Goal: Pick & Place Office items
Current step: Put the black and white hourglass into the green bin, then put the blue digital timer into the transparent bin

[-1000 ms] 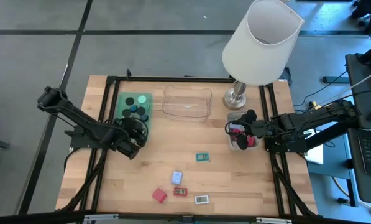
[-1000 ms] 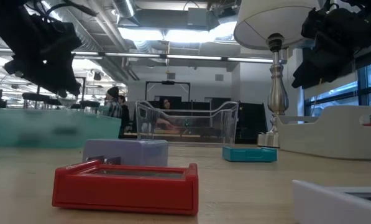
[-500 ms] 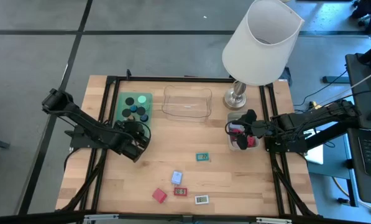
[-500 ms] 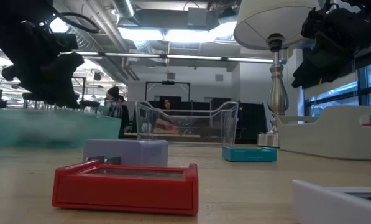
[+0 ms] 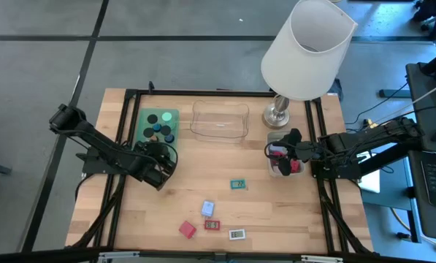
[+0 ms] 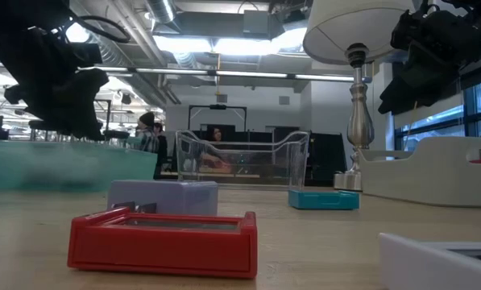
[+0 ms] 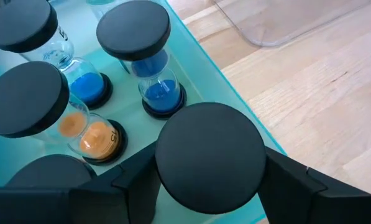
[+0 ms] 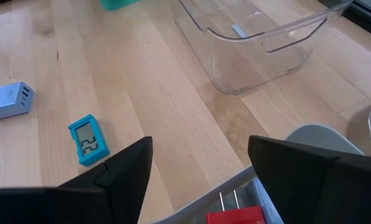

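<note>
Tipping is the main risk I see. On the pale, grained wooden counter (image 5: 203, 175), well past the big white-shaded lamp with its polished metal base (image 5: 309, 47), the left gripper (image 5: 159, 164) hangs over the near edge of the smooth translucent green tray (image 5: 171, 117). Its fingers flank the matt black round cap of a tall glass sand timer (image 7: 210, 158); I cannot tell whether they pinch it or have let go. The timer is narrow-waisted and top-heavy, so a sideways drag could topple it into the blue-sand timer (image 7: 157, 90) and orange-sand timer (image 7: 89, 134) standing just beyond the fingers. The right gripper (image 8: 201, 168) waits with fingers spread and empty above the grey plastic tray (image 5: 274, 137), a red block (image 8: 235, 216) directly beneath them. The slick-walled clear plastic tray (image 5: 219, 120) sits between both arms. The flat teal labelled rectangle (image 5: 237, 184), pale blue block (image 5: 208, 209) and red square block (image 5: 187, 229) lie well apart from either set of fingers.
</note>
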Robot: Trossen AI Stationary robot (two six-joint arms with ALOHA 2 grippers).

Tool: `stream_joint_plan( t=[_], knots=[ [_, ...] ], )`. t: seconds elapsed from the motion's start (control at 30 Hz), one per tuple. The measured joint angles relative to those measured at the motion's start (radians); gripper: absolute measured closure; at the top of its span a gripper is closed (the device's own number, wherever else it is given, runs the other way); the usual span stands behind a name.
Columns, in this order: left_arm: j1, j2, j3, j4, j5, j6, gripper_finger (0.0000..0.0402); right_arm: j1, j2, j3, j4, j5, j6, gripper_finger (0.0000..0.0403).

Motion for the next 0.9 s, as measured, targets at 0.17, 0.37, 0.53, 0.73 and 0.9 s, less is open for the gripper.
stream_joint_plan(
  t=[0.17, 0.37, 0.53, 0.73, 0.9],
  knots=[
    [0.000, 0.000, 0.000, -0.017, 0.004, 0.005, 0.0143, 0.000, 0.000, 0.000, 0.000, 0.000, 0.000, 0.0135],
    [0.000, -0.002, 0.000, -0.030, -0.007, -0.002, 0.0107, 0.000, 0.000, 0.000, 0.000, 0.000, 0.000, 0.0135],
    [0.000, -0.030, 0.030, -0.087, -0.034, 0.004, 0.0089, 0.000, 0.000, 0.000, 0.000, 0.000, 0.000, 0.0135],
    [0.001, -0.067, 0.171, -0.173, -0.062, 0.178, 0.0088, 0.000, 0.000, 0.000, 0.000, 0.000, 0.000, 0.0135],
    [0.001, -0.072, 0.230, -0.126, -0.147, 0.305, 0.0090, 0.000, 0.000, 0.000, 0.000, 0.000, 0.000, 0.0135]
  ],
)
